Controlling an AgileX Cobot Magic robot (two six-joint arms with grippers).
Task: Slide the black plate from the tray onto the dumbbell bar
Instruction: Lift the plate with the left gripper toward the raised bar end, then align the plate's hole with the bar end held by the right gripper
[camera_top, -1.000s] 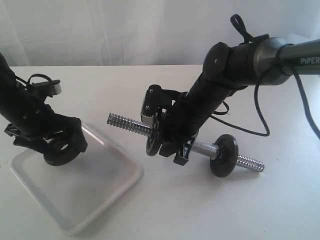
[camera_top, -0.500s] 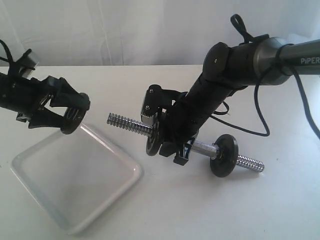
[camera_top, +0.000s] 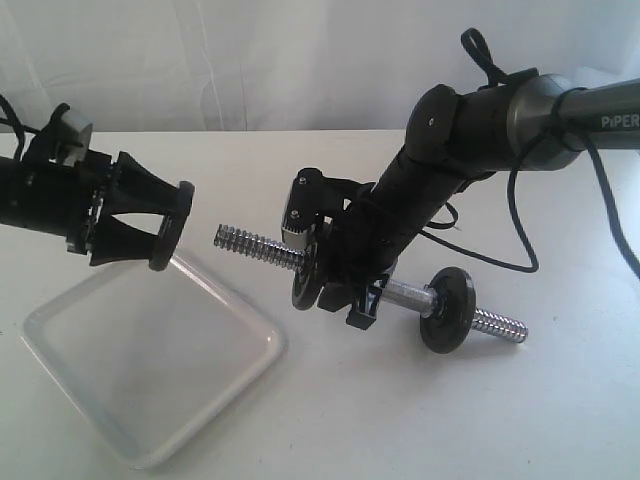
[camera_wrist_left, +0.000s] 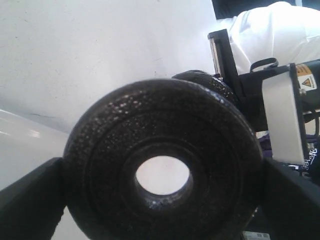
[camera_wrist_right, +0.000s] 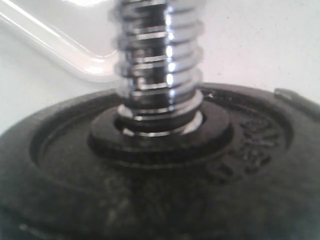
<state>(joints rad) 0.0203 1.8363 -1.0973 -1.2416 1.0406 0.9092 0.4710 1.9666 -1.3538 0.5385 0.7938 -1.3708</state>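
The white tray (camera_top: 150, 380) lies nearest and holds nothing. Above its far rim, the left gripper (camera_top: 170, 228) grips the black plate (camera_wrist_left: 150, 125) by the edge, jaws spread wide across it. The disc stands on edge so that its centre hole faces the bar. Beyond, the right gripper (camera_top: 352, 285) clamps the dumbbell bar (camera_top: 250, 245) mid-length, apparently to present the raised, free threaded end to the plate. One mounted disc (camera_top: 305, 285) sits against that gripper. A second disc (camera_top: 445, 310) rests on the table (camera_top: 400, 420).

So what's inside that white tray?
Nothing shows on the tray's white floor. The black plate is held up clear of it in the left gripper, which hides a bit of the tray's far edge from this angle.
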